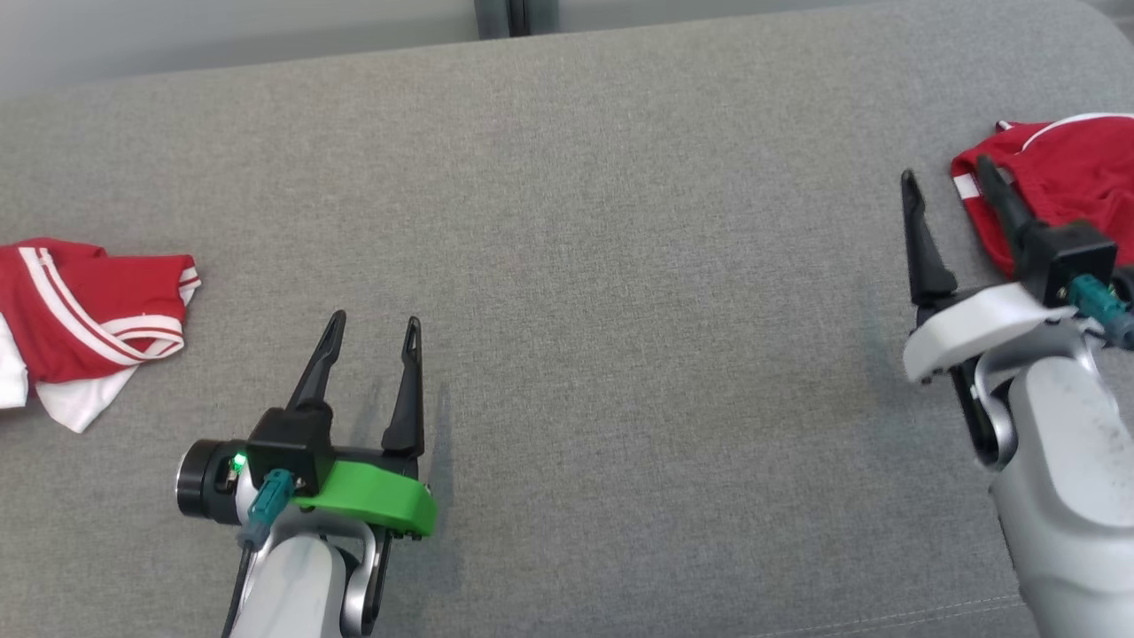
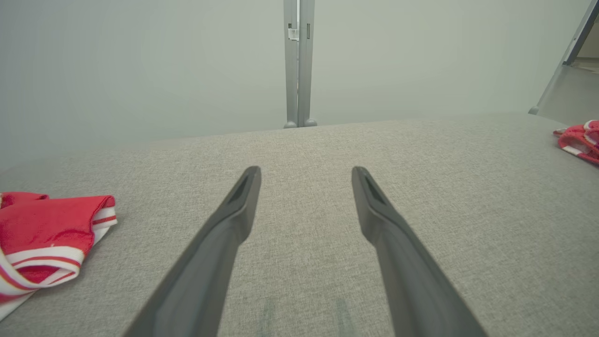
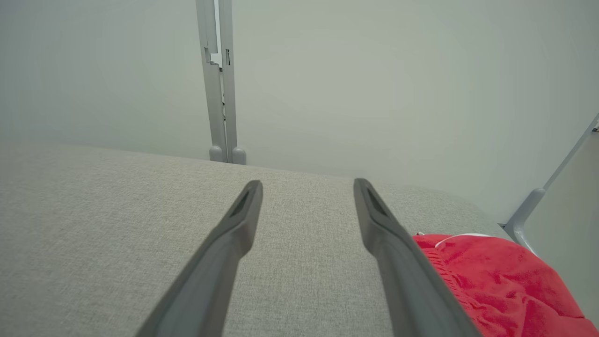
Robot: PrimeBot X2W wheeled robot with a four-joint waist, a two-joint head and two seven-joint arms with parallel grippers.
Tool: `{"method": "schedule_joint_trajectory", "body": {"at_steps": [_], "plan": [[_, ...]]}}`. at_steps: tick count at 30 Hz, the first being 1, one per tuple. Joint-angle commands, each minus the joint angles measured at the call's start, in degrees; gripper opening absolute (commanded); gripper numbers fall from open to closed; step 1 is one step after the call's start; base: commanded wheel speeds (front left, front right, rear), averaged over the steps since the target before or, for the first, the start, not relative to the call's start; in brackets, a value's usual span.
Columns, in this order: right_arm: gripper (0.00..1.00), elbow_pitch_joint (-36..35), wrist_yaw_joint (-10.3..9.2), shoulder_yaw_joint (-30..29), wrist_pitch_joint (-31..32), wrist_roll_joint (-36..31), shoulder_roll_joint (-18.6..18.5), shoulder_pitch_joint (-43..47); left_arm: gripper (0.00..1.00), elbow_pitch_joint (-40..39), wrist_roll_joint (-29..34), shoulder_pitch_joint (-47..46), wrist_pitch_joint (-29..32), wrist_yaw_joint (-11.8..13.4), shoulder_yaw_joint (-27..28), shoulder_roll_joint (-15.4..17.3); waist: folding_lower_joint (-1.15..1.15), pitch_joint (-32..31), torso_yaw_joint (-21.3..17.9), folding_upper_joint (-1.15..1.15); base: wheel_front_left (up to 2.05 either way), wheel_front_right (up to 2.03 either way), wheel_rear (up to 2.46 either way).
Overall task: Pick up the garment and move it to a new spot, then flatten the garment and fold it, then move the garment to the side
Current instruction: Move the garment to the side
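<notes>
Two garments on site. Crumpled red garment with thin white piping (image 1: 1067,173) lies at the far right of the grey woven fabric surface (image 1: 576,221), bunched, partly cut off by the head view's right edge. In the right wrist view (image 3: 496,281) it sits low right, just beside the outer finger. In the left wrist view it is a small red heap (image 2: 578,140) at the far right.

Second piece: red garment with white bands and white panels (image 1: 97,328), rumpled, at the far left of the same surface, well apart from the first. Left wrist view has it at lower left (image 2: 44,234).

Right gripper (image 1: 944,168): fingers spread wide, nothing between them (image 3: 307,182). In the head view its outer finger overlaps the piped garment's near edge; contact cannot be told. White collar (image 1: 966,328) at its wrist.

Left gripper (image 1: 375,319): fingers likewise spread and empty (image 2: 305,171), over bare fabric near the banded garment but clear of it. Green collar (image 1: 372,496) at its wrist.

Behind the surface: pale wall (image 2: 140,61) with a grey vertical post (image 2: 298,61), also seen in the right wrist view (image 3: 220,79).
</notes>
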Motion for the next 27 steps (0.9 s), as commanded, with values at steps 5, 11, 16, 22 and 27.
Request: {"method": "schedule_joint_trajectory", "body": {"at_steps": [5, 11, 16, 22, 27], "plan": [[1.00, -1.50, -0.09, 1.46, 0.00, 2.33, 2.75, 7.75, 1.00, 0.96, -1.15, 3.55, 0.01, 0.95, 2.11, 0.13, 0.00, -6.36, 1.37, 0.00, 0.00, 0.00, 0.00], [1.00, -2.67, -0.09, -0.25, 0.00, 3.32, 6.31, 14.00, 1.00, 2.22, -1.77, 6.87, 0.01, 1.11, 4.35, 0.12, 0.00, -9.76, 1.76, 0.00, 0.00, 0.00, 0.00], [1.00, -2.73, -0.08, 0.46, 0.00, 2.25, 7.75, 17.77, 1.00, 3.17, -0.65, 8.91, 0.01, 1.10, 5.46, 0.12, 0.00, -11.63, 1.76, 0.00, 0.00, 0.00, 0.00], [1.00, -3.48, -0.08, 0.24, 0.00, 1.95, 8.77, 20.38, 1.00, 3.38, -1.19, 10.28, 0.00, 1.71, 5.87, 0.12, 0.00, -12.49, 1.55, 0.00, 0.00, 0.00, 0.00], [1.00, -3.93, -0.08, 0.70, 0.00, 1.64, 9.13, 21.01, 1.00, 3.52, -1.56, 10.72, 0.01, 2.13, 6.20, 0.12, 0.00, -12.56, 1.23, 0.00, 0.00, 0.00, 0.00]]}}
